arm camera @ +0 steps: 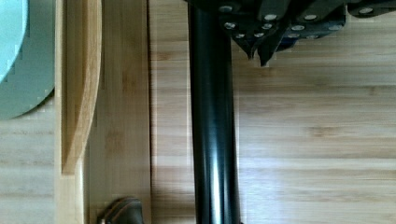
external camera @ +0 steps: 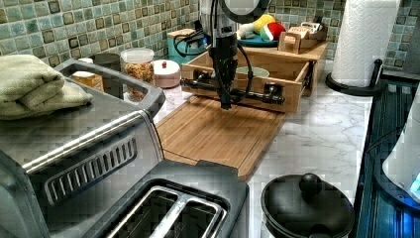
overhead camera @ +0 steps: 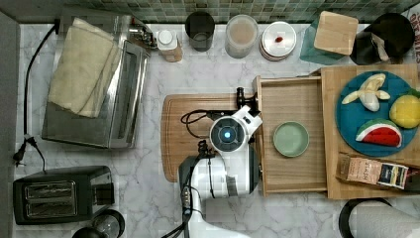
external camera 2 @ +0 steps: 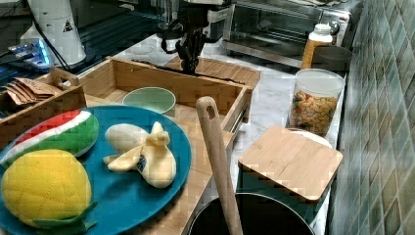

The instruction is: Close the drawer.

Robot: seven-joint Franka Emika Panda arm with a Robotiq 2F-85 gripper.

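The light-wood drawer stands pulled out from under the wooden stand top, toward the top view's left, over the cutting board. A pale green bowl sits inside it. A black bar handle runs along the drawer's front wall. My gripper hangs pointing down just outside that handle, on the cutting-board side, shut with nothing between its fingertips. In the left view the gripper reaches below the handle, close above the board. In the right view the gripper stands behind the drawer's front wall.
A blue plate with toy fruit and a box of packets rest on the stand top. A toaster oven and toaster stand at the top view's left. Jars line the back wall; a paper towel roll stands at front right.
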